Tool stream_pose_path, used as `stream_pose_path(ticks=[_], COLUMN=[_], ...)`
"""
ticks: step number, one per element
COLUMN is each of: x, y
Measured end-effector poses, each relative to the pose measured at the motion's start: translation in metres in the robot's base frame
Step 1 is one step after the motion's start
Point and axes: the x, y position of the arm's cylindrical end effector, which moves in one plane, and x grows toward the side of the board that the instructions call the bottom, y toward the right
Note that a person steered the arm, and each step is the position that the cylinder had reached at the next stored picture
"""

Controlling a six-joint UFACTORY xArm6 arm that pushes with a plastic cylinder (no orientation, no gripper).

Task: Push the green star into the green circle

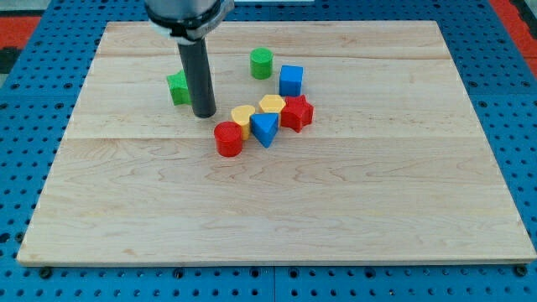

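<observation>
The green star (pixel 177 87) lies on the wooden board (pixel 277 210) at the upper left, partly hidden behind the rod. The green circle (pixel 262 63) stands to its right, near the view's top, well apart from the star. My tip (pixel 204 113) rests on the board just right of and slightly below the green star, close to it or touching it.
A blue cube (pixel 291 80) sits right of the green circle. Below it is a cluster: a red star (pixel 296 112), two yellow blocks (pixel 271 104) (pixel 242 116), a blue triangle (pixel 264 128) and a red cylinder (pixel 228 138).
</observation>
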Motion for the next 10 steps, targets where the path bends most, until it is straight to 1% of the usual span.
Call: stream_pose_path(ticks=[1, 2, 3, 4, 5, 6, 9, 10], x=[-0.036, -0.069, -0.094, -0.076, -0.100, -0.123, -0.123, -0.123], y=[-0.047, -0.028, 0.003, -0.023, -0.073, -0.064, 0.134, 0.152])
